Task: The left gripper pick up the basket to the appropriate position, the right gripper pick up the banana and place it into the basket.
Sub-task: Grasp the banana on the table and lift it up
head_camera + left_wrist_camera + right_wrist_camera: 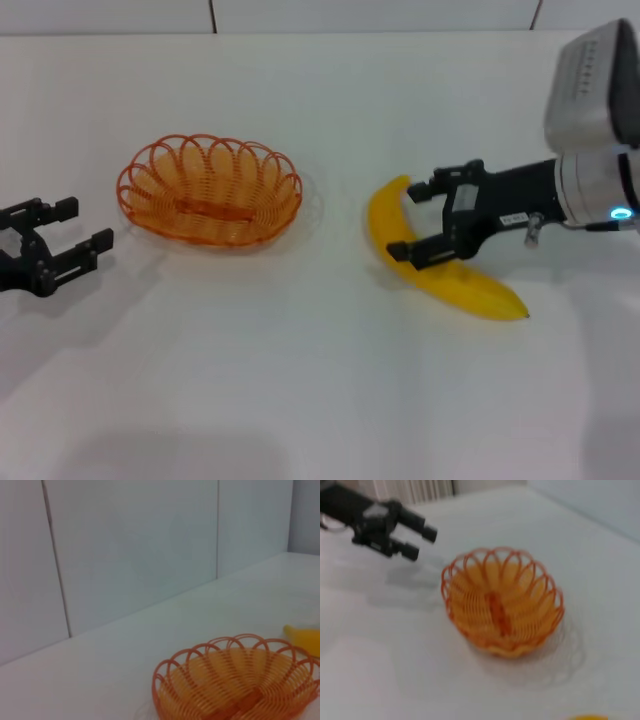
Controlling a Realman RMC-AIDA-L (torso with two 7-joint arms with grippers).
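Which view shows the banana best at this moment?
The head view: the whole banana lies on the table, the open right gripper reaching over it. The left wrist view catches only one yellow end beyond the basket. The right wrist view shows just a yellow sliver at the edge.

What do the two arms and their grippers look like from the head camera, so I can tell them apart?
The left gripper is an all-black two-finger claw on a black forearm. The right gripper is a black two-finger claw with a small white label, joined to a silver-white cylindrical wrist with a blue-lit ring and a bulky white arm.
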